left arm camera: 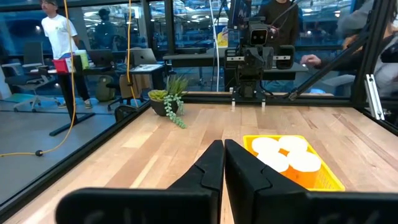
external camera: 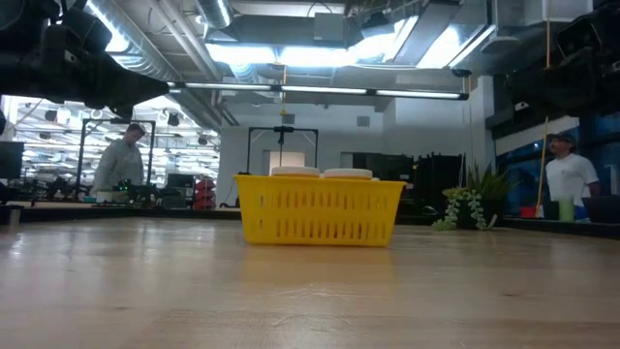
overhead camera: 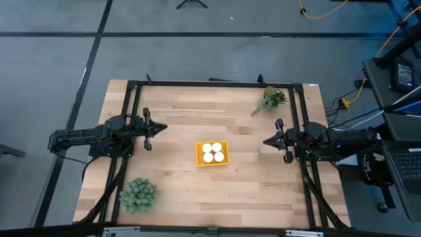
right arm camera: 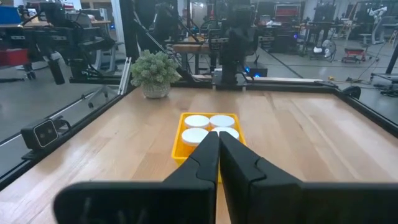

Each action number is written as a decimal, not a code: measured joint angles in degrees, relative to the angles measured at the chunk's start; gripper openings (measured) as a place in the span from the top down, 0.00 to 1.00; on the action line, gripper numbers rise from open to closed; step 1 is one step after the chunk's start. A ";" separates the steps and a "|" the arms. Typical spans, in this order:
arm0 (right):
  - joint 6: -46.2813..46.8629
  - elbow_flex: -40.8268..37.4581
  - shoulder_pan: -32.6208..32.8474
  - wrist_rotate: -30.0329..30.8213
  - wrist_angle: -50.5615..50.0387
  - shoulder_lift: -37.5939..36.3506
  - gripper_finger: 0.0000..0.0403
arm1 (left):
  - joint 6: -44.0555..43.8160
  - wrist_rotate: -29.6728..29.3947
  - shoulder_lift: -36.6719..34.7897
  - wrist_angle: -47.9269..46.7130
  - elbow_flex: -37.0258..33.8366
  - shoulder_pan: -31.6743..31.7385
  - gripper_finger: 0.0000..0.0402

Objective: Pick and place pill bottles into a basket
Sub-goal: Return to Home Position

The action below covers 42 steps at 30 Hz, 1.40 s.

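The yellow basket (overhead camera: 212, 153) stands at the table's middle with several white-capped pill bottles (overhead camera: 212, 153) upright inside it; their caps show above its rim in the low view (external camera: 322, 174), in the left wrist view (left arm camera: 286, 154) and in the right wrist view (right arm camera: 209, 127). My left gripper (overhead camera: 162, 127) is shut and empty, off the basket's left and a little toward the far edge. My right gripper (overhead camera: 266, 141) is shut and empty, off the basket's right. Both point at the basket from a distance.
A round green spiky plant (overhead camera: 137, 194) stands near the near left corner. A trailing potted plant (overhead camera: 271, 99) stands at the far right. A black frame (overhead camera: 210, 83) runs round the table. People stand in the room beyond.
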 joint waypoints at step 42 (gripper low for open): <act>0.06 -0.02 0.02 0.02 0.03 0.00 0.96 | 0.00 0.00 -0.02 0.02 -0.02 0.01 0.98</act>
